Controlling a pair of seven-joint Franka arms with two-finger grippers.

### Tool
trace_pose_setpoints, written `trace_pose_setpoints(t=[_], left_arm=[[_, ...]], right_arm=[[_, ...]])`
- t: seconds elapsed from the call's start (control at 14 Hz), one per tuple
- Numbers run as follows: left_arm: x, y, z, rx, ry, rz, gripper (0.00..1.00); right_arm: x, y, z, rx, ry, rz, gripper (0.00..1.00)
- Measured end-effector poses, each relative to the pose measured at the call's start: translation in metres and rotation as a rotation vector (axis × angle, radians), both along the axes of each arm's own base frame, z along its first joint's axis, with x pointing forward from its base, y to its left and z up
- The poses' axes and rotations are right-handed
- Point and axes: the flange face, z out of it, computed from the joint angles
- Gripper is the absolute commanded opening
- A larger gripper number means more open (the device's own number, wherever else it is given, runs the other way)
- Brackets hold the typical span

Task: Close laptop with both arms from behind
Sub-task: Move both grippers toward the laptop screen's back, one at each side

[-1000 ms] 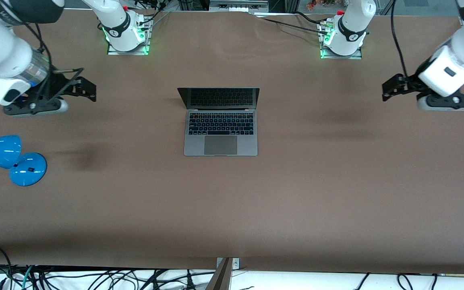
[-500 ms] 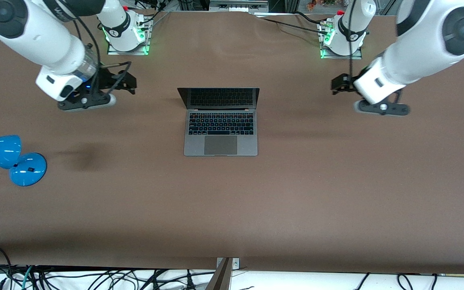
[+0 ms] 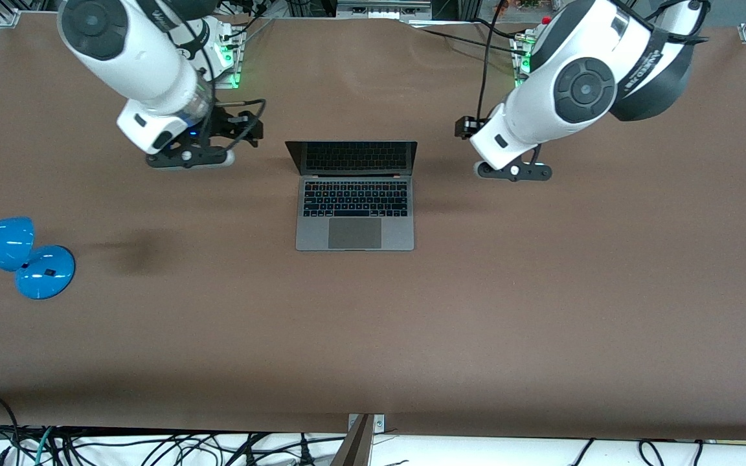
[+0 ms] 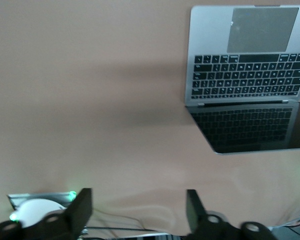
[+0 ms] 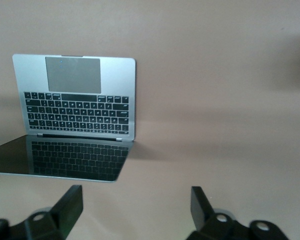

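Note:
The laptop (image 3: pixel 355 217) stands open in the middle of the brown table, with its dark screen (image 3: pixel 351 157) upright toward the arms' bases. My right gripper (image 3: pixel 253 129) hovers open and empty over the table beside the screen, toward the right arm's end. My left gripper (image 3: pixel 462 127) hovers open and empty beside the screen, toward the left arm's end. The laptop also shows in the left wrist view (image 4: pixel 247 75) past the open left gripper (image 4: pixel 137 207). It shows in the right wrist view (image 5: pixel 80 100) past the open right gripper (image 5: pixel 137 205). Neither gripper touches it.
A blue desk lamp (image 3: pixel 17 255) lies near the table edge at the right arm's end. The green-lit arm bases (image 3: pixel 208 65) (image 3: pixel 544 68) stand at the table's edge farthest from the front camera. Cables hang below the nearest edge.
Both arms have swung in from the table's ends toward the laptop. Each gripper now hovers close beside the screen. The laptop has not moved.

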Motion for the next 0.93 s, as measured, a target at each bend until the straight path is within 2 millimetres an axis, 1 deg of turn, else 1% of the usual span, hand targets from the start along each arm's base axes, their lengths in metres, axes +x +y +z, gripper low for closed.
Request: trace_pose_setpoints(t=[0.07,0.21,0.29,0.36,0.57,0.64,0.79,0.93], left_arm=[[-0.005,-0.01,-0.003,0.005,0.022,0.033,0.36],[-0.012,-0.027,-0.009,0.027,0.05,0.086,0.18],[-0.017,-0.036,-0.013,0.039,0.056,0.1,0.07],[-0.021,-0.047,-0.016,0.047,0.055,0.113,0.0],[-0.039,-0.079,-0.026,0.07,0.062,0.12,0.0],[-0.043,-0.087,-0.032,0.073,0.07,0.11,0.0],[-0.044,-0.096,-0.048,0.072,0.096,0.097,0.0],[-0.038,-0.101,-0.066,0.07,0.128,0.094,0.0]], right_arm=[[-0.002,0.009,-0.007,-0.005,0.012,0.005,0.3],[-0.004,0.02,-0.02,0.002,0.044,-0.006,0.2],[-0.005,0.025,-0.026,0.027,0.073,-0.026,0.13],[-0.005,0.029,-0.032,0.054,0.105,-0.043,0.13],[-0.008,0.035,-0.059,0.089,0.191,-0.072,0.12],[-0.009,0.037,-0.069,0.093,0.218,-0.077,0.12],[-0.016,0.045,-0.087,0.097,0.267,-0.074,0.12],[-0.026,0.056,-0.103,0.092,0.306,-0.061,0.12]])
